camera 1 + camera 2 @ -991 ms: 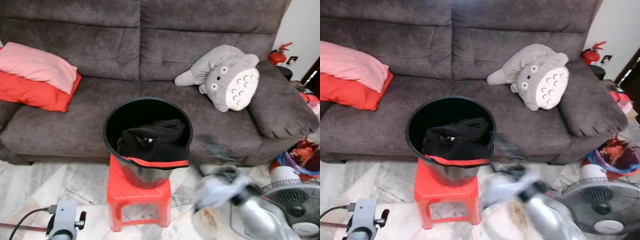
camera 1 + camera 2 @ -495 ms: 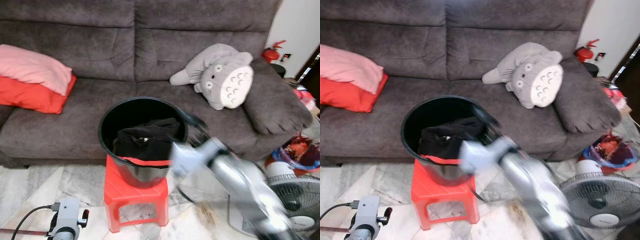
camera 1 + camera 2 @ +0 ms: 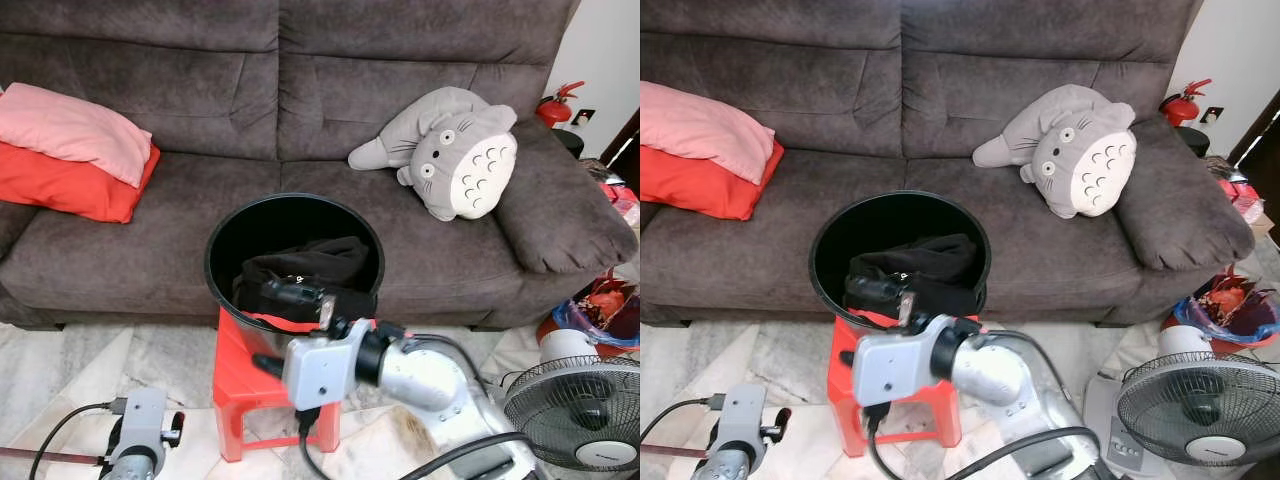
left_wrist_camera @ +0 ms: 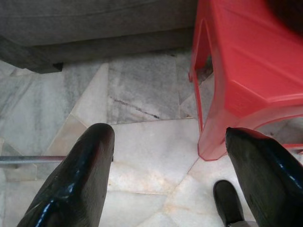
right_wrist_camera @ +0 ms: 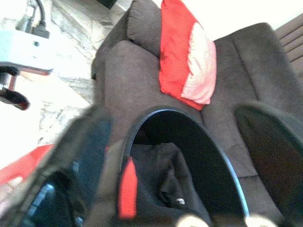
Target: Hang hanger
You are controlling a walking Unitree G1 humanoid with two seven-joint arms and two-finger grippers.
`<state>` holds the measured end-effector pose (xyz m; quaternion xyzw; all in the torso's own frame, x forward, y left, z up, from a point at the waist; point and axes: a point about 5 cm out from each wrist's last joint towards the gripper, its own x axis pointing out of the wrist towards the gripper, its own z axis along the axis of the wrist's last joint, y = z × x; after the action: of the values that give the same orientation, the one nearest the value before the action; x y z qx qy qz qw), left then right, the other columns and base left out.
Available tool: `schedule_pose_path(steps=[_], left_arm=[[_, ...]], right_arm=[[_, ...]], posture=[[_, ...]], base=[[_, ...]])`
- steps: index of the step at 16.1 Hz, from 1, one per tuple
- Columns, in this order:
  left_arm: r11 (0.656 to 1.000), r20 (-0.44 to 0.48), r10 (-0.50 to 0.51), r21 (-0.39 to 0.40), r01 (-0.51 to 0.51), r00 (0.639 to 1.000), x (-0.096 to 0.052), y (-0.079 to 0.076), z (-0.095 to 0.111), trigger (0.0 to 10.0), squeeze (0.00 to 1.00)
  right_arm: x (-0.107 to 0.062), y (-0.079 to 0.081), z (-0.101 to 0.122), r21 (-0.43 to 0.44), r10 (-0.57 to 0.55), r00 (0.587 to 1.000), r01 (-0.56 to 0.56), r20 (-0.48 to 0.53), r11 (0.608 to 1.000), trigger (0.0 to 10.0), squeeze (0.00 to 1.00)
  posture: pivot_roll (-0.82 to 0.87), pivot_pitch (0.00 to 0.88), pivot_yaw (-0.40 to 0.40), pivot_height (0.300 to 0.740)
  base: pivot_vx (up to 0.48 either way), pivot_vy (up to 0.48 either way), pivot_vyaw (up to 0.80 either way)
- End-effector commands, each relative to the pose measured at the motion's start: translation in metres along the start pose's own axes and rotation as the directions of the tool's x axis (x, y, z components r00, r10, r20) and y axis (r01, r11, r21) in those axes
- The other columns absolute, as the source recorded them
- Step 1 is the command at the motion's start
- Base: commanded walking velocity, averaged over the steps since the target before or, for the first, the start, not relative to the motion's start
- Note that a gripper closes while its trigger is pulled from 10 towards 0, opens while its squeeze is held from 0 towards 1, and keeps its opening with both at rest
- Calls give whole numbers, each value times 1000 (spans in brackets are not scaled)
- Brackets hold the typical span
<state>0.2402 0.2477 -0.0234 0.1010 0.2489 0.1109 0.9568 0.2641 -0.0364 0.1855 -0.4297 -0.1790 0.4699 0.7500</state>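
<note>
1. The right gripper (image 3: 290,297) reaches across from the robot's right to the near rim of the round black plastic bucket (image 3: 225,235). In the right wrist view its two black fingers (image 5: 78,156) stand wide apart, one on either side of the bucket's mouth, and they hold nothing.
2. From the head views, the dark upper finger lies over the black garment with a red hem (image 3: 310,265) that fills the near half of the bucket; whether it touches the cloth cannot be told.
3. The left gripper (image 4: 170,182) hangs low near the floor, beside the stool. Its fingers (image 4: 75,184) are spread wide and empty, over the pale marble floor tiles (image 4: 142,156).
4. The bucket stands upright on the small red plastic stool (image 3: 240,385), mouth up, just in front of the dark grey fabric sofa (image 3: 150,220).
5. The garment lies bunched inside the bucket, its red hem draped along the near rim and running roughly left to right. No hanger can be made out in it.
6. On the sofa, a pink cushion rests on a red cushion (image 3: 60,180) at the robot's left, and a grey and white plush toy (image 3: 450,150) leans near the right armrest.
7. A white floor fan (image 3: 580,420) stands at the robot's right.
</note>
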Motion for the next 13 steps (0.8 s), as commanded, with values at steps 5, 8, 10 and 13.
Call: schedule_pose_path(steps=[5,8,10,13], left_arm=[[1000,-30,-10,3,11,999,-3,-2,-8,10000,0],[1000,-40,-9,0,9,999,-3,-2,-10,10000,0],[1000,-45,-13,0,13,999,-3,-3,-11,10000,0],[1000,-46,-16,-1,16,999,-3,-4,-11,10000,0]], right_arm=[[-32,-23,-28,-39,-407,897,407,-173,913,10000,1000],[-82,-24,-51,-338,-677,616,587,-402,735,10000,0],[-96,-5,-69,-374,-630,594,508,-500,776,10000,0],[-111,15,-92,-412,-589,571,421,-572,808,10000,0]], posture=[[-109,194,-16,740],[-118,195,-17,740],[-115,193,-18,740],[-116,191,-18,740]], base=[[0,0,0],[0,0,0],[0,0,0],[0,0,0]])
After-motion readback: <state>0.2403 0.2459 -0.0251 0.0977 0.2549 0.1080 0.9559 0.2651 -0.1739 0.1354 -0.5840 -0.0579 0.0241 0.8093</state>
